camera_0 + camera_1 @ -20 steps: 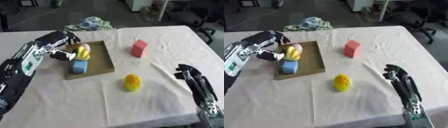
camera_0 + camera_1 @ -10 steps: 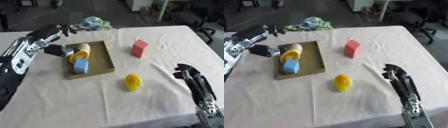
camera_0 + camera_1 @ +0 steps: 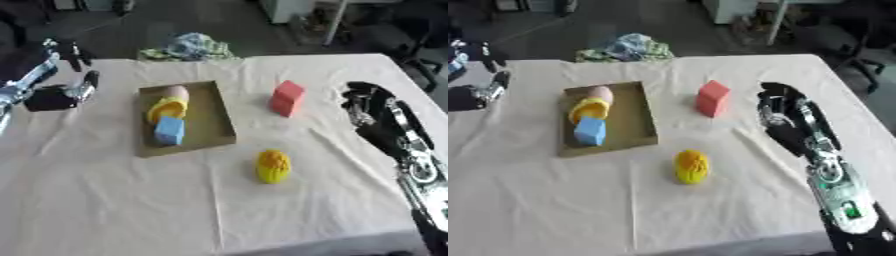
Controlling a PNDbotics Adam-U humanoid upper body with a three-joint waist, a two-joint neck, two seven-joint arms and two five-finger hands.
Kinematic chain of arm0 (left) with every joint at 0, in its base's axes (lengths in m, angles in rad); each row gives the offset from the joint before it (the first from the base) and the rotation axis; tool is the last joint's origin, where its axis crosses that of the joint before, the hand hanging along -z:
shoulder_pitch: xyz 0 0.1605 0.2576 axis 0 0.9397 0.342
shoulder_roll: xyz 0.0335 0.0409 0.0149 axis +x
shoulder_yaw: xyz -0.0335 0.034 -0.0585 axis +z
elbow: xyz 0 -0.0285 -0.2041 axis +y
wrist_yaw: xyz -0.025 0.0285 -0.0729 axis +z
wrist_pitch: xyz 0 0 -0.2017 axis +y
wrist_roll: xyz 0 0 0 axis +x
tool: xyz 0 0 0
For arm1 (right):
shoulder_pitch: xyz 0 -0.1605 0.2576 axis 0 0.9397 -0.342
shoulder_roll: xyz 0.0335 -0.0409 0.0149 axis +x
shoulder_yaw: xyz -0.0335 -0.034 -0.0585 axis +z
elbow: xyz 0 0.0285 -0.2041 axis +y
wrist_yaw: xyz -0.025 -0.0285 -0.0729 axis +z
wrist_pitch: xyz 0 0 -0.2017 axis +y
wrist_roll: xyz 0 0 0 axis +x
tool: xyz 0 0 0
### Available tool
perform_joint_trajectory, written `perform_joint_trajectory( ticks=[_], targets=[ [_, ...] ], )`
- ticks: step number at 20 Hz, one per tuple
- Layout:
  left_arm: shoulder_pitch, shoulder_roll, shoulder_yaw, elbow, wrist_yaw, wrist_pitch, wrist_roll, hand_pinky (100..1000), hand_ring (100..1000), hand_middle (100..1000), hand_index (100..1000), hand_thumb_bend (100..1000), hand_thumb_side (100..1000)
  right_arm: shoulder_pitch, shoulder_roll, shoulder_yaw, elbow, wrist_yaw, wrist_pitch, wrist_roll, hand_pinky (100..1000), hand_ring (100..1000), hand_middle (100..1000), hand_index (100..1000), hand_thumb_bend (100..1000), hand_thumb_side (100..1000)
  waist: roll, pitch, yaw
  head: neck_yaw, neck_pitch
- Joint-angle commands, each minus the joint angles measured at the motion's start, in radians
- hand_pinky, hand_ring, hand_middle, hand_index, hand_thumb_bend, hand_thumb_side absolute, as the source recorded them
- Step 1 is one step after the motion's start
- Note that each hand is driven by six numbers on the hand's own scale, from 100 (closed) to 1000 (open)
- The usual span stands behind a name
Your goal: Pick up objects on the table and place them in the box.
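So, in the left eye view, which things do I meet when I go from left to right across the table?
Robot's left hand → shallow brown cardboard box holding small things → yellow bumpy fruit-shaped toy → red block → robot's right hand.

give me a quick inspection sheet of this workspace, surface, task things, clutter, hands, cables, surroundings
surface: table under a creased cream cloth
job's things: brown box holding a blue block, a yellow piece and a tan piece; red block and yellow object lie on the cloth outside it
clutter: bundled cloth at the far edge
hands: left hand open, left of the box; right hand open, right of the red block
cables: nothing seen
surroundings: dark floor, furniture legs beyond the table
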Motion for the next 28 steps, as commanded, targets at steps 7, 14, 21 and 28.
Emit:
perform_joint_trajectory(
  ticks=[7, 14, 21, 28],
  targets=[
    [0.187, -0.074, 0.024, -0.238, 0.144, 0.132, 0.040, 714, 549, 580, 793, 100, 856, -0.210, -0.236, 0.218, 0.143, 0.145, -0.118, 0.141, 793, 813, 823, 981, 100, 405, -0.010, 0.014, 0.046, -0.024, 0.004],
    [0.365, -0.099, 0.054, -0.389, 0.254, 0.232, -0.029, 713, 545, 575, 793, 100, 899, -0.271, -0.241, 0.347, 0.218, 0.255, -0.227, 0.250, 810, 841, 857, 990, 211, 483, -0.010, 0.005, 0.041, -0.001, 0.004],
    [0.450, -0.095, 0.071, -0.473, 0.368, 0.288, -0.088, 713, 544, 574, 796, 100, 916, -0.272, -0.231, 0.370, 0.210, 0.369, -0.341, 0.365, 816, 847, 852, 978, 269, 523, -0.016, -0.002, 0.039, 0.003, 0.004],
    [0.455, -0.083, 0.092, -0.474, 0.485, 0.308, -0.126, 712, 543, 573, 795, 100, 921, -0.259, -0.211, 0.335, 0.205, 0.443, -0.434, 0.482, 817, 849, 852, 972, 276, 527, -0.017, -0.004, 0.040, 0.002, 0.004]
  ],
)
